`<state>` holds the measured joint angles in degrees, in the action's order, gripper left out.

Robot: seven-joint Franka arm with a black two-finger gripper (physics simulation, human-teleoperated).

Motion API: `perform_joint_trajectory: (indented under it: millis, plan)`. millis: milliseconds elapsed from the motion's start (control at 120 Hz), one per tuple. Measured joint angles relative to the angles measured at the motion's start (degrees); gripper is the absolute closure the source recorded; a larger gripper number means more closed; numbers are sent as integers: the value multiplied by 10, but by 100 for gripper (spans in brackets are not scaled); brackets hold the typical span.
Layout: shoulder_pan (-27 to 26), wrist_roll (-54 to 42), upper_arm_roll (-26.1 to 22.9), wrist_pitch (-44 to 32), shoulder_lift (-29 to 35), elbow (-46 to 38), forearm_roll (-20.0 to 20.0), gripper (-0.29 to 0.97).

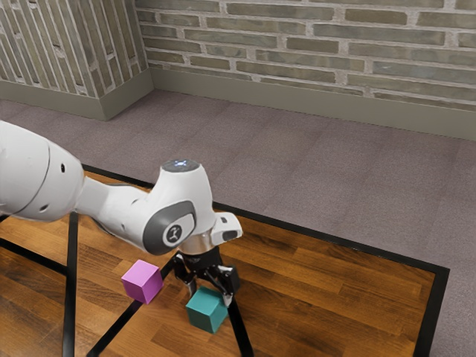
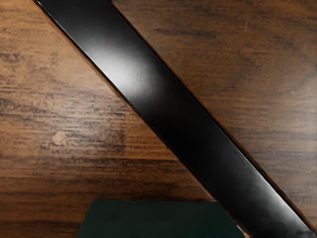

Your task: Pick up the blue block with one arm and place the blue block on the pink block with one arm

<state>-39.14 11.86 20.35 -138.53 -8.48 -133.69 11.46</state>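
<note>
The blue block [image 1: 207, 312] is seen on the wooden table [image 1: 335, 297] at the lower centre of the exterior frame, near the pink block [image 1: 141, 281] but apart from it. The gripper [image 1: 206, 291] is held right above the blue block, its fingers spread wide.

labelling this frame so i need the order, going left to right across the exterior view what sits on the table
upright black stripe → pink block → blue block → table's black border
</note>
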Motion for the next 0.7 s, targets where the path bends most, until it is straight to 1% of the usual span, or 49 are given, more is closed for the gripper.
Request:
perform_joint_trajectory:
  millis: [100,225,408,592,650,700]
  plan:
    - [-7,-11,-6,12,3,-2,-25,4]
    - [-5,-24,-8,25,15,-14,-35,6]
    - [-6,-19,-16,32,6,-7,-38,19]
    - [1,-4,-15,5,-2,3,-42,29]
    - [8,1,-13,2,14,15,-46,31]
    - [30,5,-12,11,52,20,-50,33]
